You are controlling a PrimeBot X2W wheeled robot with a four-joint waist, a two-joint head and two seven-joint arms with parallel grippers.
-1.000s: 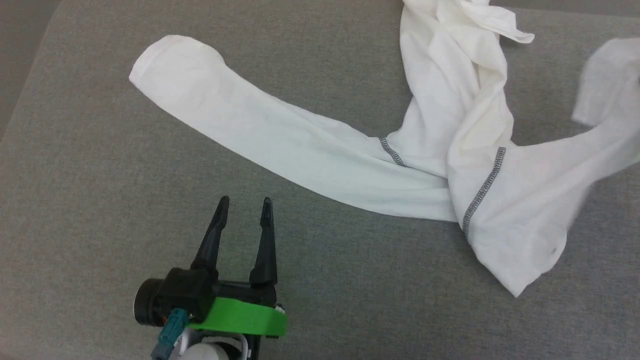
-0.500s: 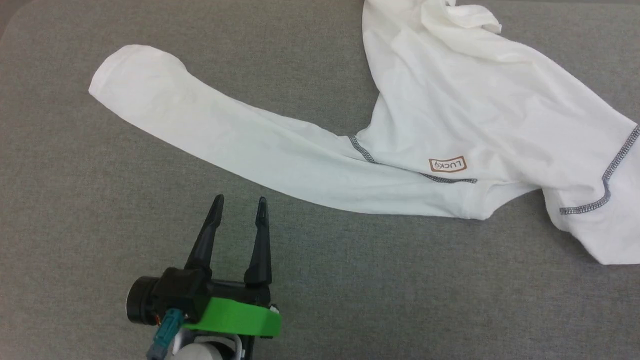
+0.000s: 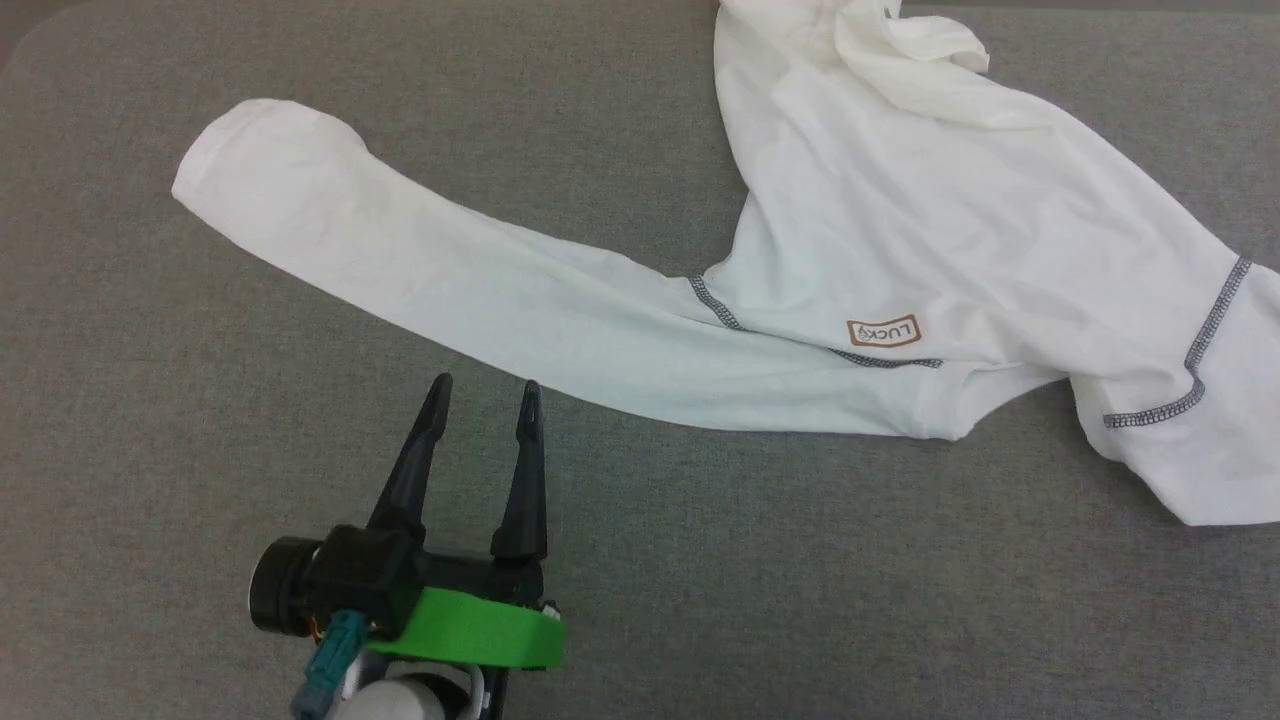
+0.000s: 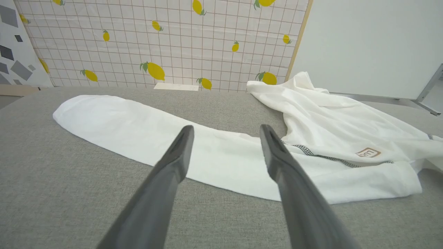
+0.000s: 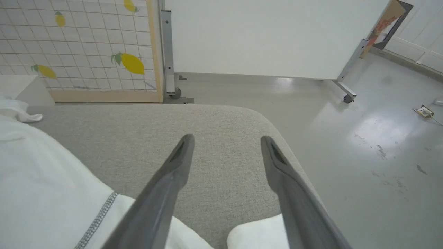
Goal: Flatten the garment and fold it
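Note:
The garment [image 3: 900,230], a white long-sleeved shirt, lies on the grey padded surface [image 3: 800,580]. One sleeve [image 3: 400,260] stretches out flat to the left. The body is spread toward the right, rumpled at the far end. Its brown-bordered patch [image 3: 883,331] faces up, and dark zigzag stitching [image 3: 1212,320] marks the right shoulder. My left gripper [image 3: 484,392] is open just in front of the sleeve's near edge, not touching it; the left wrist view has the sleeve [image 4: 138,128] beyond its open fingers [image 4: 226,129]. My right gripper [image 5: 226,138] is open above the garment's right part [image 5: 41,180].
A lemon-patterned grid panel [image 4: 155,41] and a white board [image 5: 270,34] stand behind the surface. The surface's rounded far right corner [image 5: 273,128] drops to a shiny grey floor [image 5: 380,138]. Bare grey surface lies around the left gripper.
The garment's body, twisted and bunched a second ago, has been spread out to the right with the patch now face up. The left gripper has barely moved. The camera shifted slightly.

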